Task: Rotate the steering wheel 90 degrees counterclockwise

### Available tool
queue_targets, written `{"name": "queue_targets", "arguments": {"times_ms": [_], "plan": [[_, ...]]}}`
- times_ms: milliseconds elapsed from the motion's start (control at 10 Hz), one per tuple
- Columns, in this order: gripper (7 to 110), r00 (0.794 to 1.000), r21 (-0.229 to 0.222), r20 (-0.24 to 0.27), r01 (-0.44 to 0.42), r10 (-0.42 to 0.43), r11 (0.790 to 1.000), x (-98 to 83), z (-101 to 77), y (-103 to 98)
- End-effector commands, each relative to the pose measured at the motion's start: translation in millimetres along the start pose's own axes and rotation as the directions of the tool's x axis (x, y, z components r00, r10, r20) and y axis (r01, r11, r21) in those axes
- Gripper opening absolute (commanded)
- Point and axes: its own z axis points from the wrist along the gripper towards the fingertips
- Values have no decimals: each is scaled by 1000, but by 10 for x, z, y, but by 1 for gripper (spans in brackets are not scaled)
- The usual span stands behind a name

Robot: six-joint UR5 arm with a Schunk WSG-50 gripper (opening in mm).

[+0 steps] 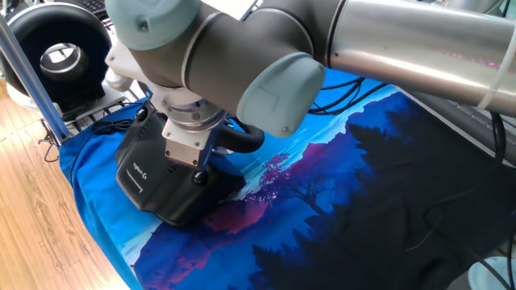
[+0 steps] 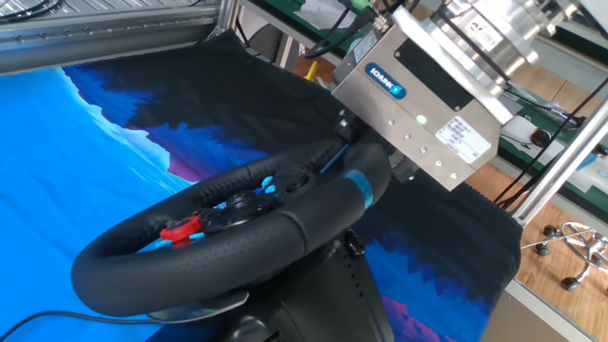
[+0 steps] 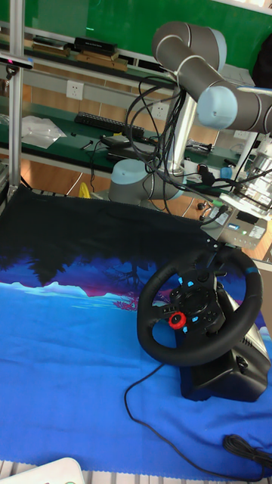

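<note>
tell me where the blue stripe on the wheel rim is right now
In the tall fixed view the blue stripe sits at the upper right of the steering wheel, right beside the gripper.

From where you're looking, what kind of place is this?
Most likely a robotics lab or test bench. An industrial arm works over a steering wheel on a cloth-covered table, with aluminium framing and a cable-strewn shelf holding a keyboard behind.
</note>
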Motion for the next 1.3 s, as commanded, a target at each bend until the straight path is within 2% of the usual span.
{"name": "queue_targets", "arguments": {"times_ms": [0, 200, 400, 600, 700, 900, 1200], "plan": [[44, 1000, -18, 16, 3, -3, 1000, 76, 97, -15], [44, 1000, -16, 22, 1, -1, 1000, 88, 96, 12], [44, 1000, -1, 23, -17, 17, 1000, 45, 5, -7], [44, 993, -22, 119, -12, 15, 1000, -203, -131, 26], [44, 989, -40, 147, -15, 20, 999, -249, -204, 52], [44, 989, -46, 148, -16, 23, 999, -190, -306, 42], [44, 989, -54, 149, -19, 27, 998, -183, -348, 55]]}}
